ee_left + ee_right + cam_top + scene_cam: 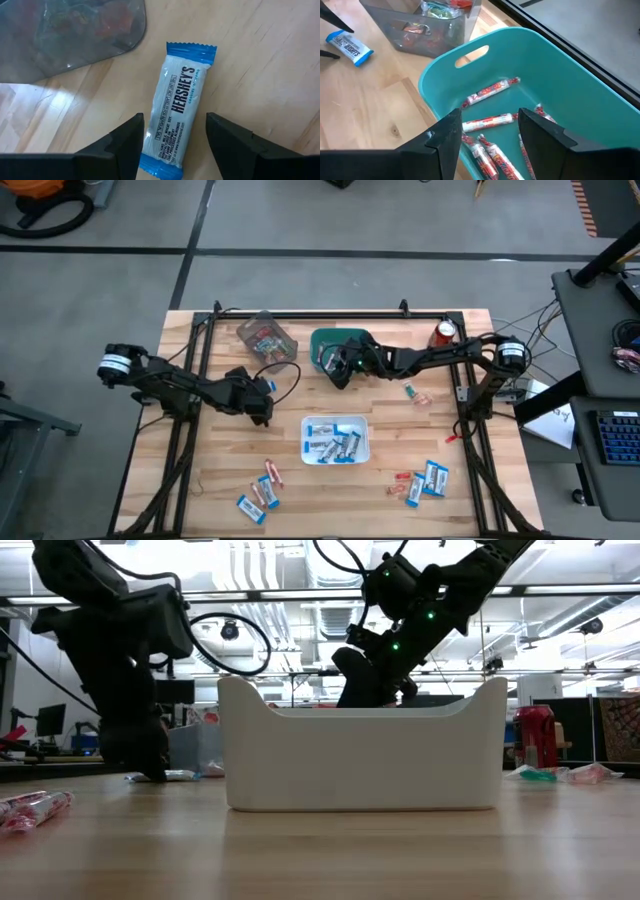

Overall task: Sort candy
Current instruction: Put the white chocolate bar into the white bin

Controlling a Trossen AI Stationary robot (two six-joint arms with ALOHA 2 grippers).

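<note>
Left tool (pixel 172 140) open, astride the blue-and-white packet (pixel 179 107) centre-frame on the table (pixel 260 75). Drop straight, close across its width. Right tool (pixel 487 135) open, empty, over teal bin (pixel 580 90) w/ sticks (pixel 490 92).

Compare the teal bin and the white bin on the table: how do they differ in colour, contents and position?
The teal bin sits near the table's far edge, under the right gripper; the white bin sits mid-table, with no gripper over it. The teal bin holds slim red-and-white sticks; the white bin holds blue-and-white packets. Both are open-topped and already contain sorted candy.
</note>
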